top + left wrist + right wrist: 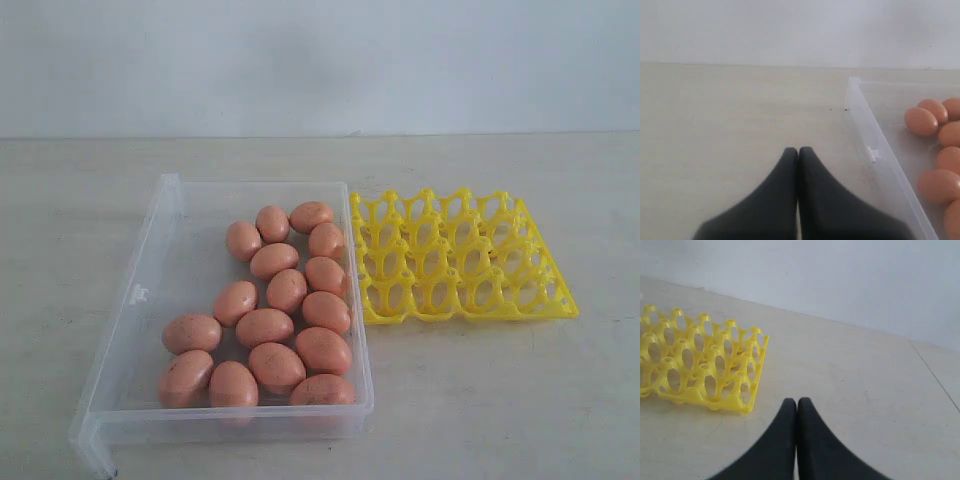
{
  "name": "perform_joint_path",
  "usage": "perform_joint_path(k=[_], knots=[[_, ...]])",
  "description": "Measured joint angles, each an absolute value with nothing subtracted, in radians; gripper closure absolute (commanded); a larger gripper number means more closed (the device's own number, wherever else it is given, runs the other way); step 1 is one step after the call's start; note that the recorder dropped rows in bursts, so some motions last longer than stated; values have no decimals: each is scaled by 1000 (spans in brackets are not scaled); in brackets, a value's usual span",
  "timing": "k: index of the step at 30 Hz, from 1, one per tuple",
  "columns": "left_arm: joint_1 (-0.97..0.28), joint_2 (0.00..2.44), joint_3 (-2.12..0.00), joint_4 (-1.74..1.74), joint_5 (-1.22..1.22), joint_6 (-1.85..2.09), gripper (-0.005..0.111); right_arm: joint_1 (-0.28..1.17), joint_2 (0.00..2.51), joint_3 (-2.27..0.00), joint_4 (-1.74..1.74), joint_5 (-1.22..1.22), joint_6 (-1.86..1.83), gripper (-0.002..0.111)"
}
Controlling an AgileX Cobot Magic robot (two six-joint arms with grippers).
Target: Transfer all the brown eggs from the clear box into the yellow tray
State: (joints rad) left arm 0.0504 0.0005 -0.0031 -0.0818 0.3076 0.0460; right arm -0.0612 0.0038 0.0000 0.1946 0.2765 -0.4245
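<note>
Left hand (798,149) closed, empty, beside clear box (862,127) wall, brown eggs (921,121) beyond; right hand (797,400) closed, empty, near yellow tray (752,390) corner.

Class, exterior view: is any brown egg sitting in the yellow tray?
No, every cup of the yellow tray is empty; the brown eggs all lie in the clear box.

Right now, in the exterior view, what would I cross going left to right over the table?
clear box, left wall first → brown eggs inside it → yellow tray → bare table
</note>
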Motion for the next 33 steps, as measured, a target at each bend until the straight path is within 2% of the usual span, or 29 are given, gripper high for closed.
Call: perform_joint_path(k=[33], knots=[[50,1,-3,-82,308,46,111,-61,4,0,197,263,-452,108]])
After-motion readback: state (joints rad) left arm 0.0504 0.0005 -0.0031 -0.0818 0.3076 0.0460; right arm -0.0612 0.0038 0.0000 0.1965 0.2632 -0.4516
